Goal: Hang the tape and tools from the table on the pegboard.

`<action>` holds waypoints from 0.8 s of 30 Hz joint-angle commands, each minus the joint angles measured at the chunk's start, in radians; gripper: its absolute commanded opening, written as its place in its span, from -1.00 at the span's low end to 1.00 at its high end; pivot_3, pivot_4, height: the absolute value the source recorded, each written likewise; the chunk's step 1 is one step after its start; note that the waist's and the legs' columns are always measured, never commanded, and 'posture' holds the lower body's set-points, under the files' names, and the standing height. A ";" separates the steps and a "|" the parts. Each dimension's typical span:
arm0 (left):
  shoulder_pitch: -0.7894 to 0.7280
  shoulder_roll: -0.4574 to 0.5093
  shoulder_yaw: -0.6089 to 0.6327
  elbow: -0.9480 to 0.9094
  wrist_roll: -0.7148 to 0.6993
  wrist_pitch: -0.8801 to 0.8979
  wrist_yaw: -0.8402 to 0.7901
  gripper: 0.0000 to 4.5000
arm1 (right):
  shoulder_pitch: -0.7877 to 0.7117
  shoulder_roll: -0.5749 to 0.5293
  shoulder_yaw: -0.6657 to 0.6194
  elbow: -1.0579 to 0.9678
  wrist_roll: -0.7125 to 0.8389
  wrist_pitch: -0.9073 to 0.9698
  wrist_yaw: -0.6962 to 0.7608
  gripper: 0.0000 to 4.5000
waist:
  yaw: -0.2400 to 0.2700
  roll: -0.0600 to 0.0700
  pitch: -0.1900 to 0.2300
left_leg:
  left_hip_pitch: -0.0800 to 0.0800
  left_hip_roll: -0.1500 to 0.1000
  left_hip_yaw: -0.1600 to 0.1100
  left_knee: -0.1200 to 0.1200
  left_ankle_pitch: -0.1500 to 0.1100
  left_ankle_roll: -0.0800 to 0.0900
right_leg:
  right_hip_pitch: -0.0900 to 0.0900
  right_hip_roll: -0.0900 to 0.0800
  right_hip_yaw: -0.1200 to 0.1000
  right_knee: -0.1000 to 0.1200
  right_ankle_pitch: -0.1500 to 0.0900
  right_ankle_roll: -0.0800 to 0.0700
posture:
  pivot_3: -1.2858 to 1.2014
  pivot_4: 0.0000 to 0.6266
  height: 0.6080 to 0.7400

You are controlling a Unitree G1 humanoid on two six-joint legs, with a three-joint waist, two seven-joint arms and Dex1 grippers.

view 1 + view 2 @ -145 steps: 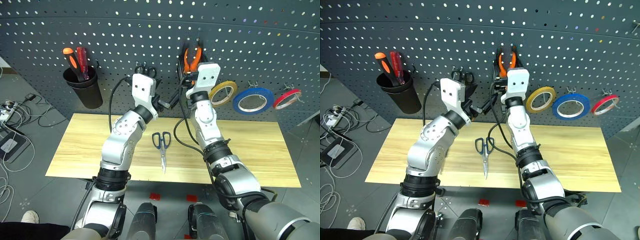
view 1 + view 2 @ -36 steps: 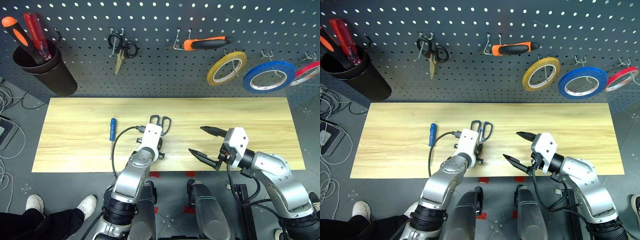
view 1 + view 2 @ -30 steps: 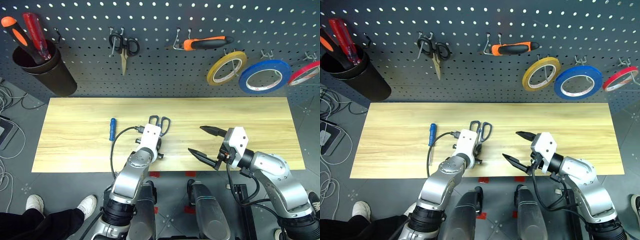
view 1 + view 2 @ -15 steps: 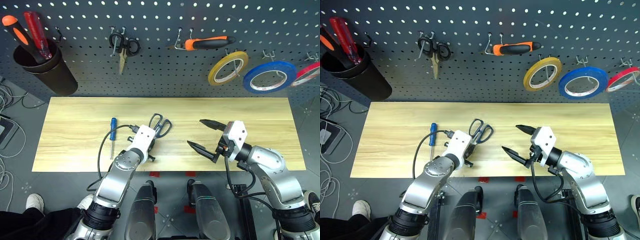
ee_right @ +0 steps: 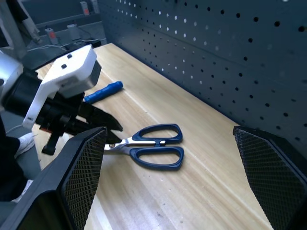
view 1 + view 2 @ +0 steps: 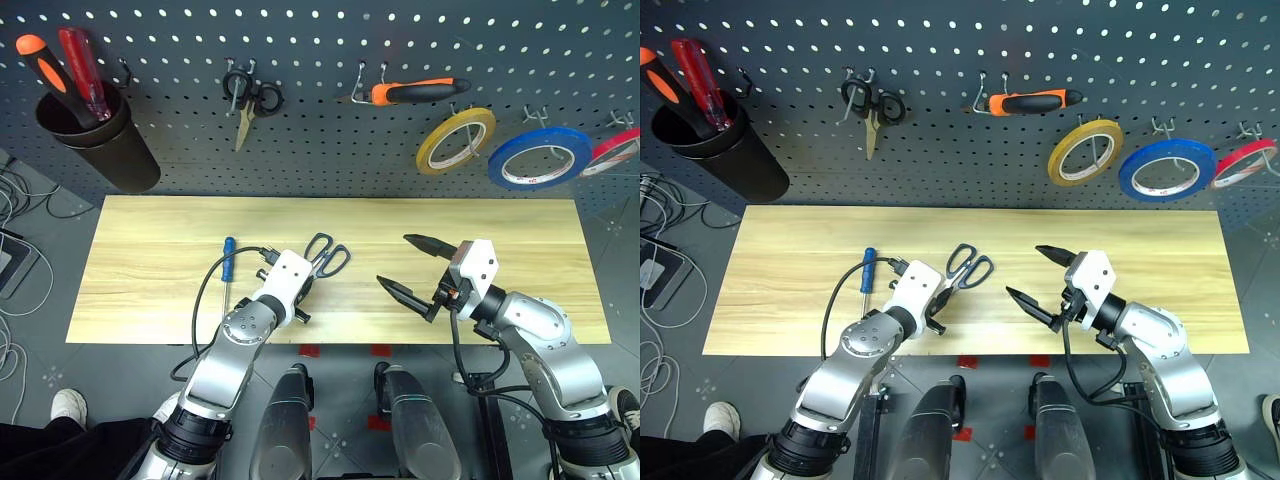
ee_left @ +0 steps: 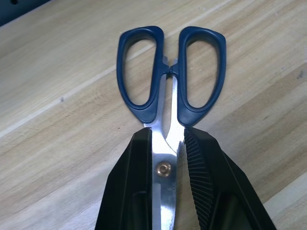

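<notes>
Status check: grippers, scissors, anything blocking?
Left gripper slightly open around scissors blades, on table. Right gripper open, empty. Nothing blocking.

Dark-blue-handled scissors: formerly lying with handles pointing straight toward the pegboard, now swung so the handles point diagonally toward the pegboard and to the right, blades between the fingers of the left gripper. Left arm: forearm now angled in from the near left rather than reaching straight ahead. Right gripper: moved from high at the pegboard beside the orange-handled pliers down over the table, fingers spread wide.
</notes>
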 commanded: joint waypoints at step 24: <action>-0.066 0.053 0.027 0.191 -0.045 0.053 -0.172 0.24 | 0.048 -0.005 -0.013 -0.110 0.029 0.065 -0.045 1.00 | -0.004 0.000 0.001 | 0.001 -0.001 0.000 0.000 0.000 0.002 | 0.001 0.002 0.001 0.001 0.000 0.000 | 0.05 0.46 1.00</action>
